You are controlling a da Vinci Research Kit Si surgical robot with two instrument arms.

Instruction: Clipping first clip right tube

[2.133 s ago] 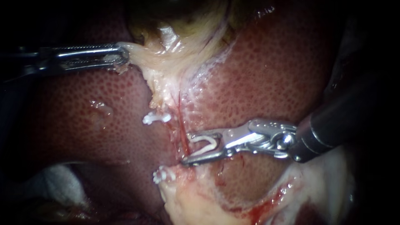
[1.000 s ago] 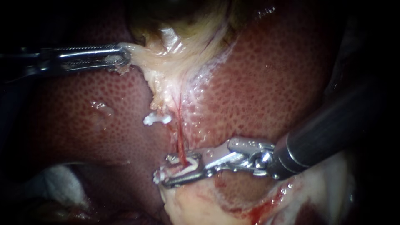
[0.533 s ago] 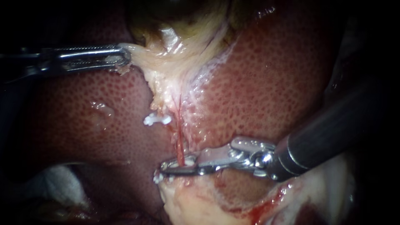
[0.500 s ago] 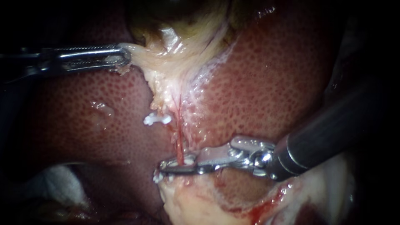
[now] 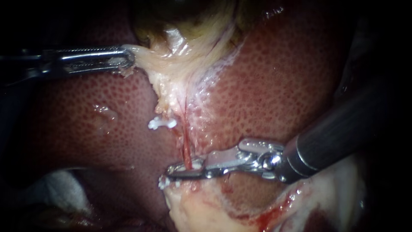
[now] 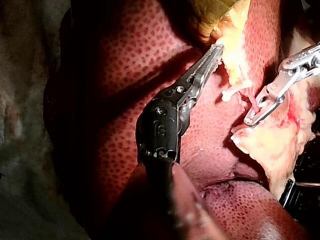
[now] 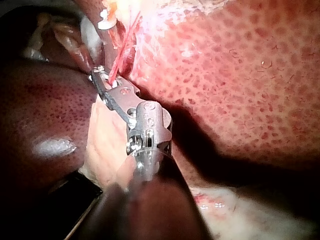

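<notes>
Right end effector [image 5: 170,172], slotted steel, tight on thin red tube [image 5: 186,149]; left end effector [image 5: 128,58] tight on pale tissue [image 5: 171,79].

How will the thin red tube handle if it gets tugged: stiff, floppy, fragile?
Probably floppy: the red tube is thread-thin, straight only while stretched between the pale tissue held by the left instrument and the right instrument closed on it. Likely fragile: much thinner than either instrument. Possibly slippery: it glistens.

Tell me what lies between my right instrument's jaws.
The thin red tube and a white clip, both gripped by the right instrument; the endoscope view shows it.
</notes>
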